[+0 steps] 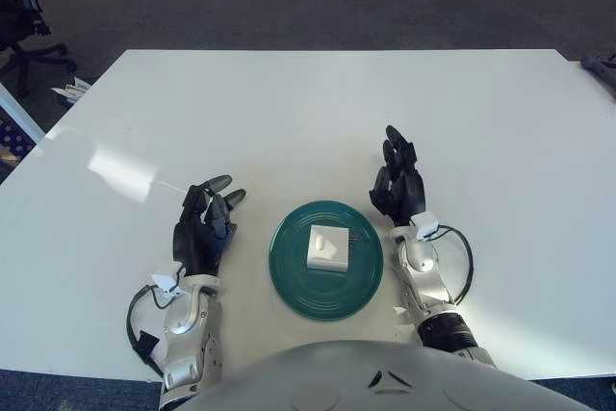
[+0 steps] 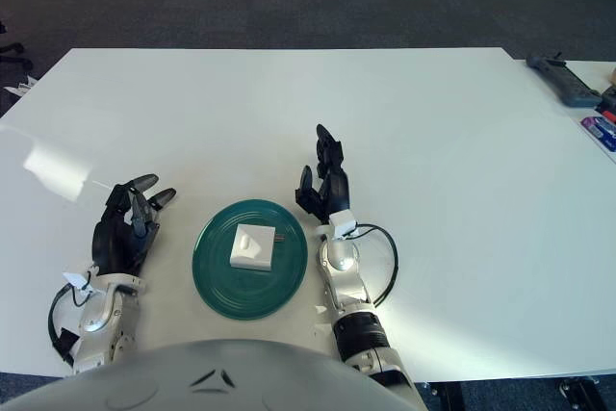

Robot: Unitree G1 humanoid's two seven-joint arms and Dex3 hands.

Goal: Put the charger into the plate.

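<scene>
Now: white charger [image 1: 328, 246] flat inside green plate [image 1: 294, 286], slightly off centre. Right hand [image 1: 398, 185] at plate's 2 o'clock, fingers extended, empty. Left hand [image 1: 205, 228] at 9 o'clock, fingers relaxed, empty.

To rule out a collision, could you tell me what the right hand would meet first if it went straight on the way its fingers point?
Nothing, apparently: the right hand points away across bare white table.

1 charger [image 1: 327, 246]; 1 plate [image 1: 289, 281]; 2 hands
</scene>
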